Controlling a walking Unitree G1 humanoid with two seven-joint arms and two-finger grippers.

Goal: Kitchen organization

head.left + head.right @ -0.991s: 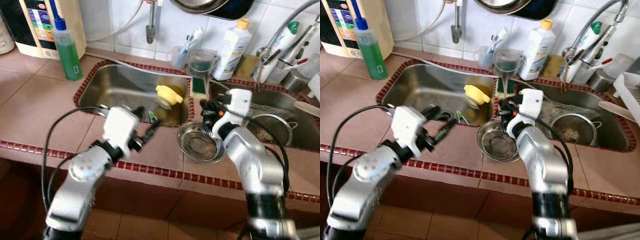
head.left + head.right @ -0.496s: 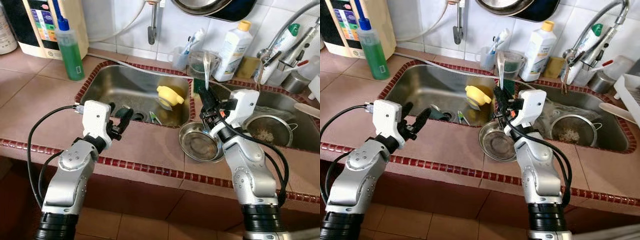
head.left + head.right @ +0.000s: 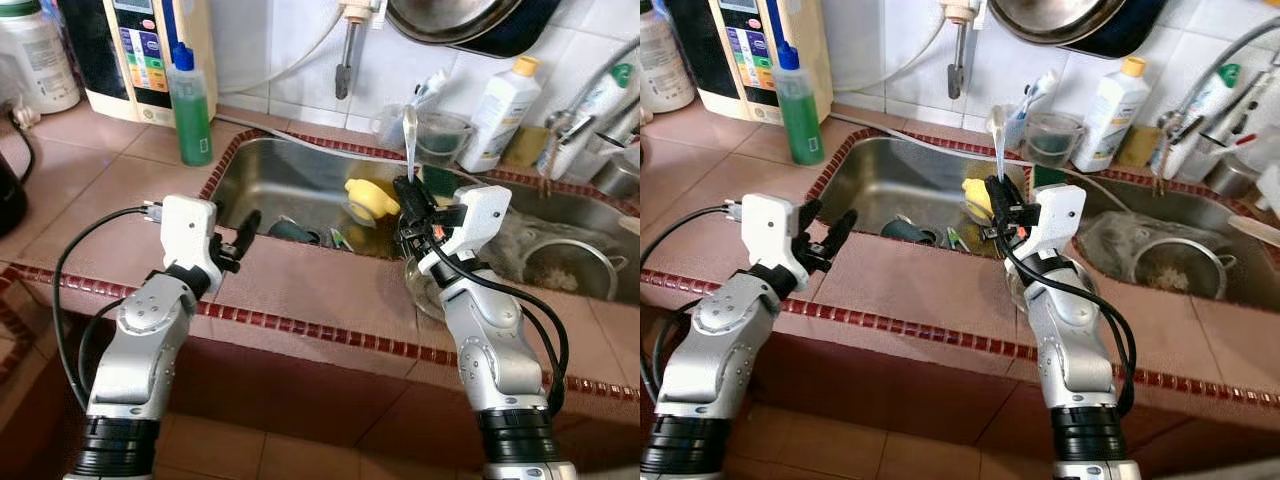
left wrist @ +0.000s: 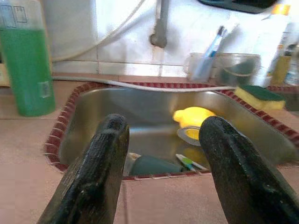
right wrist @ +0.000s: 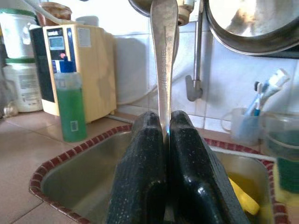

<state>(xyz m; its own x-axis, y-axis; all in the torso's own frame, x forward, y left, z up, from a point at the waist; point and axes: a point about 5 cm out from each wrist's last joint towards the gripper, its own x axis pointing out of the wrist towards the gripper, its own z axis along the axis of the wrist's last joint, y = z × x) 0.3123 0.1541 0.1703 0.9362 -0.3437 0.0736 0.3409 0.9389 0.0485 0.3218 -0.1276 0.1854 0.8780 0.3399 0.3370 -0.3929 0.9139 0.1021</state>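
1. I see the right pincer [image 3: 998, 203] clamped on the handle of a long silver metal spoon [image 5: 163, 65]; its two black fingers [image 5: 145, 172] press together on the metal.
2. The spoon stands nearly upright, its upper end above the pincer, by the right part of the left basin.
3. The left pincer [image 3: 236, 238] hangs over the reddish-brown tiled table [image 3: 120, 200] at the near rim of the left stainless steel sink basin [image 3: 290, 180], fingers apart and holding nothing.
4. In that basin lie a yellow plastic piece [image 4: 192, 116], a dark rounded object [image 4: 152, 165] and small green items I cannot identify.
5. A round stainless steel bowl [image 3: 425, 295] sits on the table directly behind the right arm, partly hidden.
6. A tall green liquid bottle with a blue cap [image 3: 795, 100] stands on the table, left of the basin.
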